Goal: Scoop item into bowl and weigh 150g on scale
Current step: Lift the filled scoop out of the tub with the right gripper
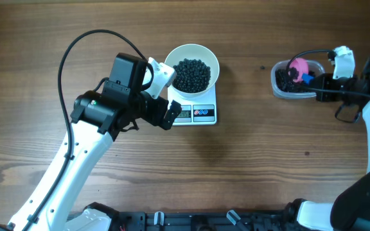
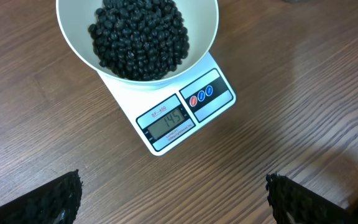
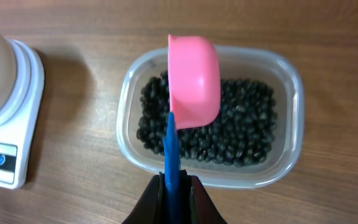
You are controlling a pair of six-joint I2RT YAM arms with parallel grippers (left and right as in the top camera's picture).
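Left tool [image 2: 173, 180]: my jaws stand wide apart and hold nothing, over the counter [image 1: 255, 167] just in front of the scale [image 2: 222, 102].
Right tool [image 3: 174, 186]: I am clamped on the blue handle of the pink scoop [image 3: 194, 81], over the clear tub [image 3: 291, 81].
Beans [image 2: 138, 37]: heaped in the white bowl [image 2: 204, 37] on the scale; more lie in the tub.
Display: 145.

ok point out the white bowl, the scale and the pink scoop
white bowl [image 2: 201, 38], left wrist view, bare inner wall on the right
scale [image 2: 169, 119], left wrist view, its grey display
pink scoop [image 3: 194, 78], right wrist view, back of its cup
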